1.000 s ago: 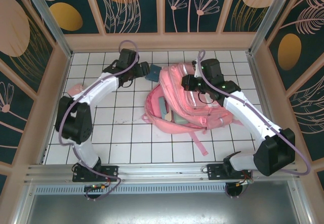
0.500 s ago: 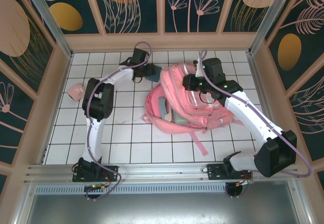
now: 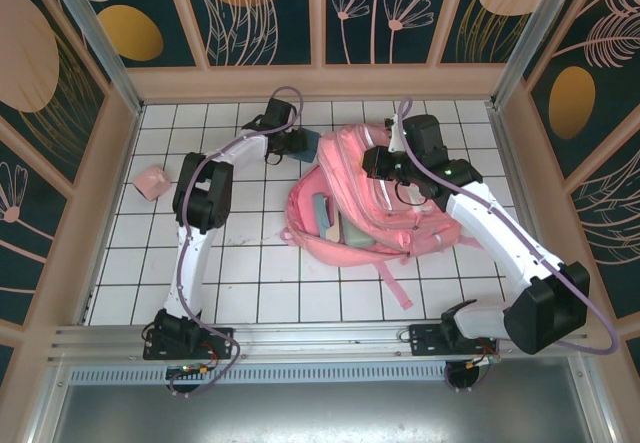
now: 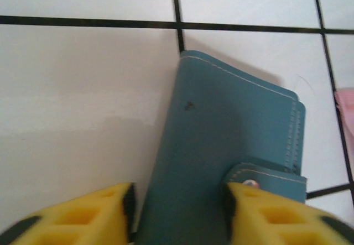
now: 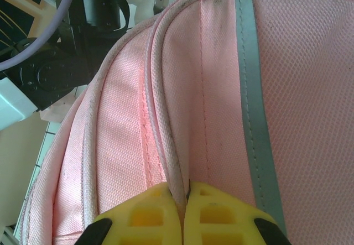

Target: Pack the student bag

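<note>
your left arm has swung in from its wide bend and now reaches straight up the left side of the table [image 3: 250,263], which uncovers a pink block [image 3: 150,181] on the tiles. the right arm has hardly shifted.

the left gripper [image 4: 177,201] has its yellow fingers [image 4: 119,203] spread, one at the left edge of a wallet [image 4: 232,145], the other over its cover. nothing is pinched yet; it looks lined up for a grasp. the wallet lies flat on the white tiles just beside the top of the bag [image 3: 370,203]. it is a smooth teal leather-like slab with stitched edges, a snap tab, and rounded corners.

the bag lies slumped in the middle of the table, toward the right, with its mouth turned toward the left arm and one strap trailing toward you. the right gripper [image 5: 185,195] is pressed together on a raised seam of the bag. judging by the task, you hold it there to keep the soft cloth lifted and the mouth gaping so that the wallet can go in. the cloth is a pink woven mesh with a dull grey stripe [image 5: 249,90] running along it.
</note>
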Available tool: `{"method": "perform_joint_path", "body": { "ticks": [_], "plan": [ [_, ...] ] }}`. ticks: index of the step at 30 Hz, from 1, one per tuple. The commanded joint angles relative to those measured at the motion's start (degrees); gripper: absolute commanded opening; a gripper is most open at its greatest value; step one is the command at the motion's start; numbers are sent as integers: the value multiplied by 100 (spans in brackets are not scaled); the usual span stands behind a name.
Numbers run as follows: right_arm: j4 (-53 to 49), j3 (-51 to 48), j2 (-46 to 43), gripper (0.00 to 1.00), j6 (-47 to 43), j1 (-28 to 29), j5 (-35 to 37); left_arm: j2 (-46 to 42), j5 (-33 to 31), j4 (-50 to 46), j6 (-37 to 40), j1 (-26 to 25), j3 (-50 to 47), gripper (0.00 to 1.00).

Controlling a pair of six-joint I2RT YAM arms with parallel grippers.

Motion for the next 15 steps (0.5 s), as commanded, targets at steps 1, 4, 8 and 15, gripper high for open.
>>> {"method": "perform_joint_path", "body": {
  "ticks": [1,4,8,15],
  "plan": [
    [123,288,-231,0,101,-66,-44,85,367,-96,43,31,-197,31],
    [27,381,-259,0,16,-172,-44,-211,267,92,-91,33,-468,13],
    [-19,443,-346,0,-58,-409,-196,-800,137,328,-251,26,-926,3],
    [15,521,-328,0,-98,-849,-859,-2036,252,861,-618,29,-1944,0]
  ]
}}
